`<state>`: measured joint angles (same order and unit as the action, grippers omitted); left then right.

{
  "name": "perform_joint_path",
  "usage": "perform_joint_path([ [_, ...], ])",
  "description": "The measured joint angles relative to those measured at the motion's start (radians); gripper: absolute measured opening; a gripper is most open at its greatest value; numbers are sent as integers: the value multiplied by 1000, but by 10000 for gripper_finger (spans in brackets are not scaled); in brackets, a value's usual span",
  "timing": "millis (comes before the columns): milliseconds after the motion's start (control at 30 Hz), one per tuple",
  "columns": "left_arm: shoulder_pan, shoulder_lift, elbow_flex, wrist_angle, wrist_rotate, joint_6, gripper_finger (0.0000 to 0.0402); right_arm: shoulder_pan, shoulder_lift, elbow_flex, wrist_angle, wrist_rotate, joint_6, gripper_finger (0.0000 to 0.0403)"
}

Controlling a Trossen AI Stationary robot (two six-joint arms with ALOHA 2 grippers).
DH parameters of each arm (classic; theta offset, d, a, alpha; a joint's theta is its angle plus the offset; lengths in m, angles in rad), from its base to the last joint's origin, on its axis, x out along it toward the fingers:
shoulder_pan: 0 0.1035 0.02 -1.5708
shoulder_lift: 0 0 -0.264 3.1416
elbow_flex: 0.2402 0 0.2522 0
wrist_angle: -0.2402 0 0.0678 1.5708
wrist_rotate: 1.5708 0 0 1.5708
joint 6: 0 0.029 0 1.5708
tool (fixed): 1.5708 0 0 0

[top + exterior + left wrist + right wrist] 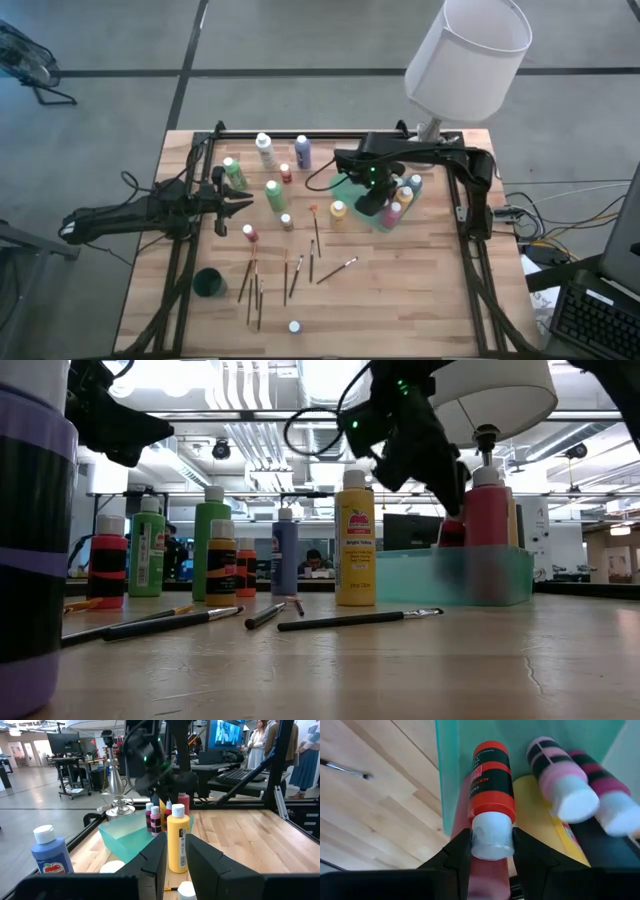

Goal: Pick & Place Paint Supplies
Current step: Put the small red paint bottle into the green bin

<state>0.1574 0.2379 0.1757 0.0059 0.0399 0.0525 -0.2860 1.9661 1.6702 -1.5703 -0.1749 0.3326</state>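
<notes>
My right gripper point(491, 851) is over the translucent green tray point(380, 222), pointing steeply down, shut on a red paint bottle point(491, 780). Pink point(554, 772), magenta point(602, 790) and yellow point(537, 812) bottles are in the tray beside it. More bottles stand on their bases on the table left of the tray, among them a yellow one point(338, 211) and a green one point(275, 193). Several thin brushes point(298, 272) lie flat nearer the front. My left gripper point(243, 201) hovers level at the table's left, slightly open and holding nothing. My right gripper pinches the red bottle's white cap point(491, 834) between its two fingers, which come from above and point steeply down. The bottle hangs below them, upright, with its lower end inside the tray by the tray's wall point(449, 775). Whether its base touches the tray floor cannot be told.
A dark green cup point(209, 283) stands near the front left, and a lone white-capped bottle point(295, 326) near the front edge. A white lamp point(465, 55) rises behind the tray at the far right. A black frame runs along the table's edges.
</notes>
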Motion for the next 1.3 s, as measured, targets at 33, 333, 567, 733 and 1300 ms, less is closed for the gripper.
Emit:
perform_joint_path([
  [33, 0, 0, 0, 0, 0, 0, 76, 0, 15, 5, 0, 0, -11, 110],
  [333, 0, 0, 0, 0, 0, 0, 76, -15, 52, 24, -1, 3, -65, 110],
  [567, 0, 0, 0, 0, 0, 0, 76, -48, 52, 24, 0, 20, -105, 110],
  [733, 0, 0, 0, 0, 0, 0, 76, -51, 52, 24, -1, 18, -131, 110],
  [1300, 0, 0, 0, 0, 0, 0, 76, -56, 52, 23, -1, 38, -204, 110],
])
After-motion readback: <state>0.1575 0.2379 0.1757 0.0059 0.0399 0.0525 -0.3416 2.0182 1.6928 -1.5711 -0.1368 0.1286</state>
